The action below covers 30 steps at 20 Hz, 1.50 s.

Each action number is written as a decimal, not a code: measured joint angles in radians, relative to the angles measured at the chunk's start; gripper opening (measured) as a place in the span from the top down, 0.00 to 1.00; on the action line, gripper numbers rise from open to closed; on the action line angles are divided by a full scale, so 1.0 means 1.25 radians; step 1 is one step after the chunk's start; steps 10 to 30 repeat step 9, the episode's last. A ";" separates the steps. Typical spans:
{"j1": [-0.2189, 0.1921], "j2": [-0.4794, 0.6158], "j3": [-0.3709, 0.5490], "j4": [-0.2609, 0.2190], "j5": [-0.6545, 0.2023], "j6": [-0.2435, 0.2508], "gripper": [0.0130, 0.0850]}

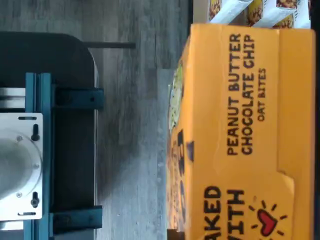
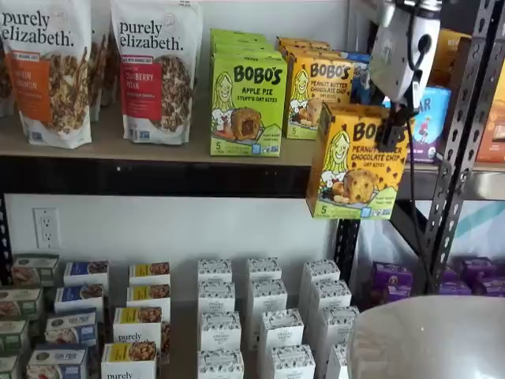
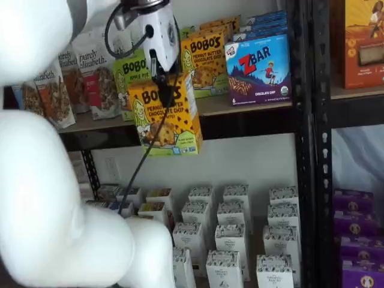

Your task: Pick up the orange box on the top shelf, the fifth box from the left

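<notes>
We saw the gripper (image 2: 392, 126), a white body with black fingers, closed on the top edge of the orange box (image 2: 357, 162), which hung in the air in front of the top shelf (image 2: 158, 175), clear of its board and tilted slightly. In both shelf views the carton's glossy cardboard face showed a cartoon blonde girl, an oat-bite photo and a green bottom strip. The right part of the wrist view showed its smooth orange top panel (image 1: 245, 130), printed "PEANUT BUTTER CHOCOLATE CHIP OAT BITES", above grey wood-grain flooring. Behind it on the tan board stood a lime-green Apple Pie box (image 2: 248, 103), another orange carton (image 2: 319, 91), granola pouches (image 2: 156, 67) and a blue ZBar box (image 3: 259, 69). Small white cartons (image 2: 264, 316) lined the lower level, framed by perforated black uprights (image 2: 461, 134).
</notes>
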 joint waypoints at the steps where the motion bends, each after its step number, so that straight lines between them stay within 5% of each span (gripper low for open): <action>1: 0.000 -0.007 0.011 -0.002 -0.006 -0.001 0.94; 30: -0.001 -0.033 0.056 -0.003 -0.024 -0.002 0.94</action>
